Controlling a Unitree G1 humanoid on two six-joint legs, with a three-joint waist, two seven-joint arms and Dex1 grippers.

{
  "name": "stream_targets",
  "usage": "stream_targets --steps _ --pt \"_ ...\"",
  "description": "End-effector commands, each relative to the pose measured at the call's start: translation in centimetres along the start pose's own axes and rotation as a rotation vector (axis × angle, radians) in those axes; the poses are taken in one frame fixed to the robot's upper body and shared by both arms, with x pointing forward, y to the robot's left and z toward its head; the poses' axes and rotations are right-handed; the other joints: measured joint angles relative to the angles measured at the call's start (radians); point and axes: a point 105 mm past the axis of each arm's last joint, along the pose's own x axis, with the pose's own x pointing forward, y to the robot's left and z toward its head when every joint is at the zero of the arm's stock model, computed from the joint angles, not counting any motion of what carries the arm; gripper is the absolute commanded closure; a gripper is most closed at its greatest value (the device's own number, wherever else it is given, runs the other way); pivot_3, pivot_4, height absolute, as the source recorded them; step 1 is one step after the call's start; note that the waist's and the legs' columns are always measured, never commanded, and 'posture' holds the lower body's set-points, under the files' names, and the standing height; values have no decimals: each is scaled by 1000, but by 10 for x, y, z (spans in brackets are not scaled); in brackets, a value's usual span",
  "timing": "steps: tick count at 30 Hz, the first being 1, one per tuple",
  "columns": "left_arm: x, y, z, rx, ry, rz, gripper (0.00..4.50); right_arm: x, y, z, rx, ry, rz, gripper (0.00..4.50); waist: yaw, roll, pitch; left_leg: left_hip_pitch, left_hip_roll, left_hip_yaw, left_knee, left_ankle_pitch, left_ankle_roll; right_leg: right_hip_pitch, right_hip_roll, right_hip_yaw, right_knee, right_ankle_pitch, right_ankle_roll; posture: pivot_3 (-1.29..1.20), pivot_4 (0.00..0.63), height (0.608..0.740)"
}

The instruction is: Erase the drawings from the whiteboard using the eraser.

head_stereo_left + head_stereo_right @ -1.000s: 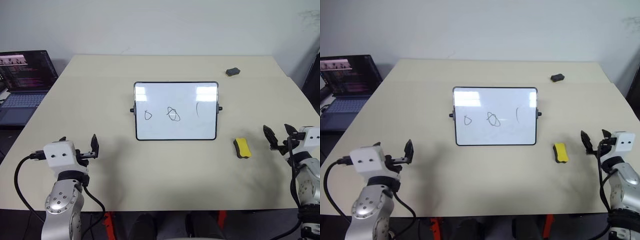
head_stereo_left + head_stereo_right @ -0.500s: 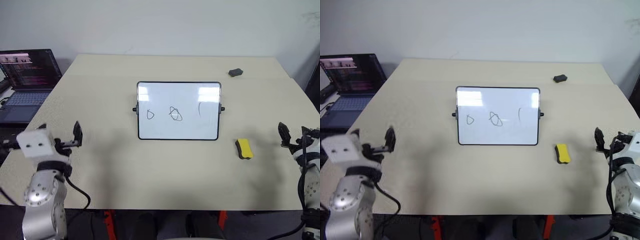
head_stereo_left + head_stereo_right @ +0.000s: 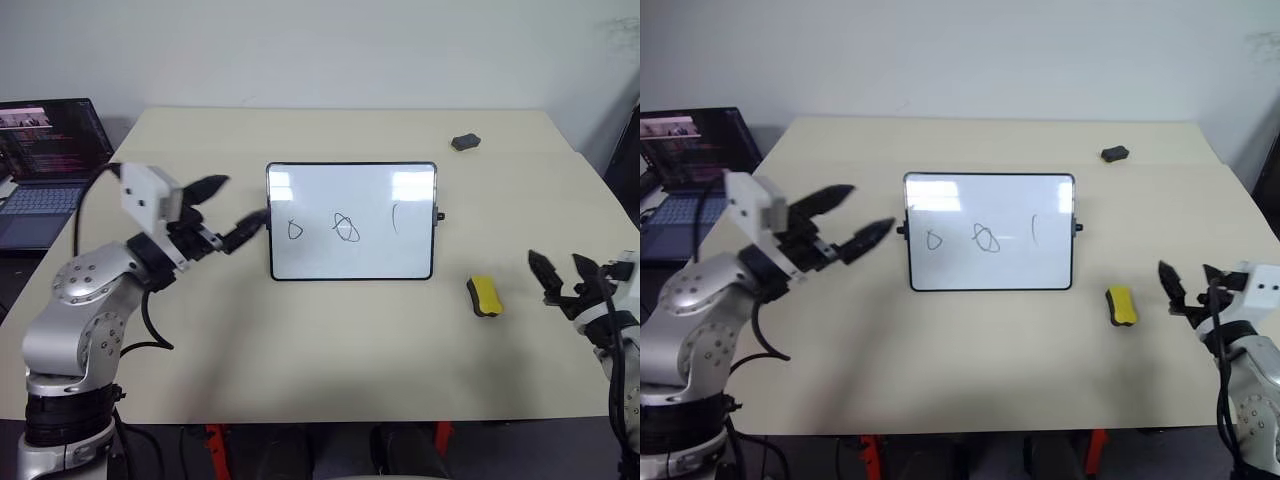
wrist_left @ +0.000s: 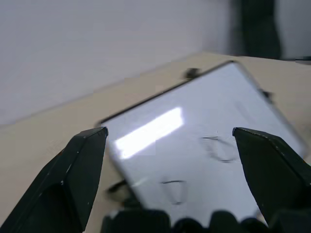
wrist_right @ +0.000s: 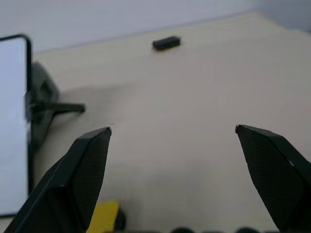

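The whiteboard [image 3: 351, 250] stands propped at the table's middle, its white face toward me. On it are the drawings: a small loop [image 3: 295, 230], a scribbled oval [image 3: 346, 229] and a short curved stroke [image 3: 395, 218]. The yellow eraser [image 3: 485, 296] lies flat on the table, right of the board's lower corner. My left gripper [image 3: 243, 200] hovers open just off the board's left edge, pointing at it, with nothing between its fingers. At the table's right edge my right gripper [image 3: 556, 266] is open and empty, a short way right of the eraser.
A small dark grey lump [image 3: 465, 142] lies at the back right of the beige table [image 3: 300, 340]. An open laptop [image 3: 45, 160] sits off the table's left side. A grey wall rises behind the table.
My left arm has risen from the front left corner and swung right, up to the board's left edge. The right gripper has shifted a little left, toward the eraser. Both stay open.
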Motion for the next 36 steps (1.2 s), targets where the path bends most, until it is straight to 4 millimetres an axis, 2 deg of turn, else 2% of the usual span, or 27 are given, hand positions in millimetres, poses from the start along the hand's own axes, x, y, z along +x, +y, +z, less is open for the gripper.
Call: stream_targets --steps 1,5,9,13,20,36 --pt "9 -33 7 35 25 -240 0 2 16 4 -10 39 26 28 -1 0 0 0 0 0 0 0 0 0 0 0 0 0 0 0 150 740" --pt "13 -57 -4 63 96 -398 0 6 34 -10 -4 144 73 28 -1 0 0 0 0 0 0 0 0 0 1 0 0 -1 -1 0 150 740" --pt "19 -66 -13 60 120 -446 0 13 47 -15 14 171 71 28 0 0 1 -1 0 0 0 0 0 -1 1 0 0 -1 0 0 150 740" --pt "24 -73 -20 76 125 -472 0 24 47 -23 -9 200 1 28 0 0 1 -1 0 -1 0 0 0 -1 1 0 0 -1 0 0 150 740" --pt "29 -74 -26 83 130 -459 0 29 41 -31 -106 219 -50 28 1 0 1 -2 -1 -1 0 0 0 -1 1 0 -1 -2 0 0 150 740" --pt "28 -74 -32 81 141 -454 0 25 45 -44 -72 260 -36 28 1 0 1 -2 0 -2 0 0 0 -1 1 -1 0 -2 0 0 150 740"
